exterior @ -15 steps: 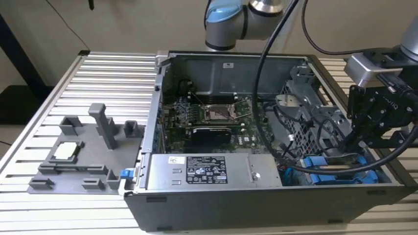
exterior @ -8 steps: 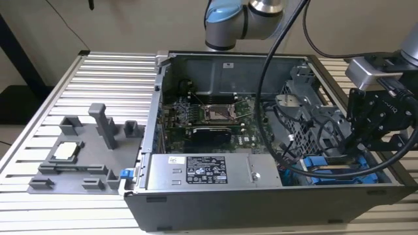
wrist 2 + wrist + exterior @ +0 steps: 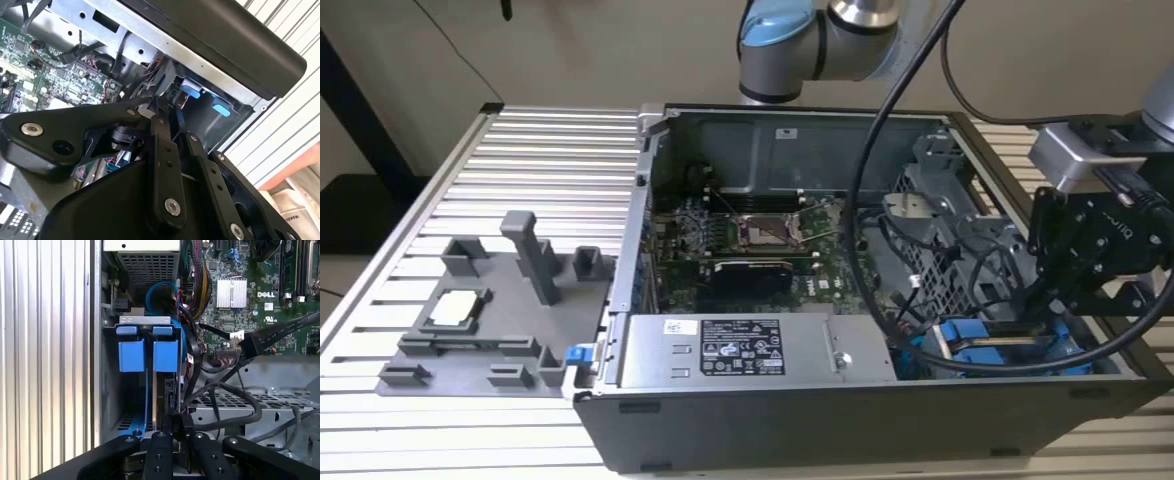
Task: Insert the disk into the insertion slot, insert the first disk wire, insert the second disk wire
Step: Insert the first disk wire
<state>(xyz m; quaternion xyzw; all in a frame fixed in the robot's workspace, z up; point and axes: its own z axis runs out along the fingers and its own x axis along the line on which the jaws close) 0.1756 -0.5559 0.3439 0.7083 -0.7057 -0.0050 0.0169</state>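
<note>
In the first wrist view the disk (image 3: 167,386) stands edge-on in the insertion slot (image 3: 111,390), the grey drive bay, held by its bright blue carrier (image 3: 165,354). Next to it sits a second blue fitting (image 3: 132,354). My gripper (image 3: 176,433) hangs right at the disk's near edge, its fingers (image 3: 161,452) shut on a small black wire plug (image 3: 176,423). In the second wrist view the gripper (image 3: 167,116) points into the same bay, near the blue tabs (image 3: 192,91). The exterior view puts the gripper (image 3: 1042,312) low in the case's right front corner, over the blue bay (image 3: 991,347).
A grey power-supply box with a sticker (image 3: 736,350) lies along the case front. The green motherboard (image 3: 750,250) fills the case floor. Loose black cables (image 3: 235,412) cross a perforated grey cage (image 3: 280,405) beside the bay. A grey fixture tray (image 3: 480,320) stands on the ribbed table (image 3: 547,150).
</note>
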